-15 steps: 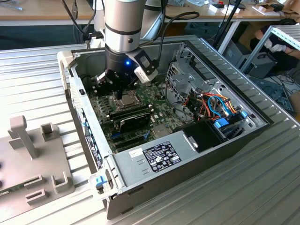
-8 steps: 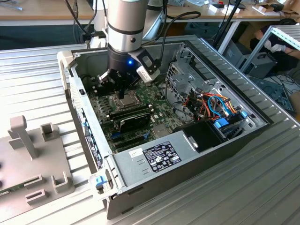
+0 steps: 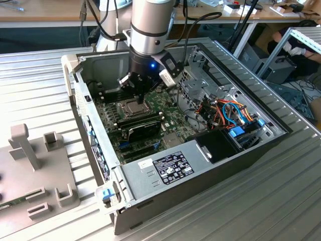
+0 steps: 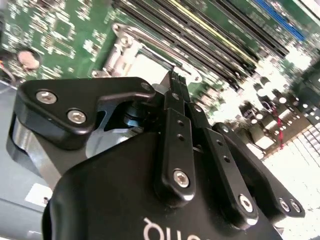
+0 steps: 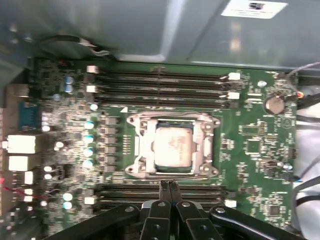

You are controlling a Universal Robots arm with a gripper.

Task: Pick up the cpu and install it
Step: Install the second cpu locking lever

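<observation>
One cpu (image 5: 173, 146) seated, gripper (image 5: 169, 186) just beside

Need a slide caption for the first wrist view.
Shut claw poised beside the socket frame, the cpu seated inside.

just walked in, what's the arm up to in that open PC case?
The arm's gripper hovers over the motherboard inside the open case, just beside the socket frame. The fingers are shut together with nothing between them. The cpu already lies in the socket, silver top up.
</observation>
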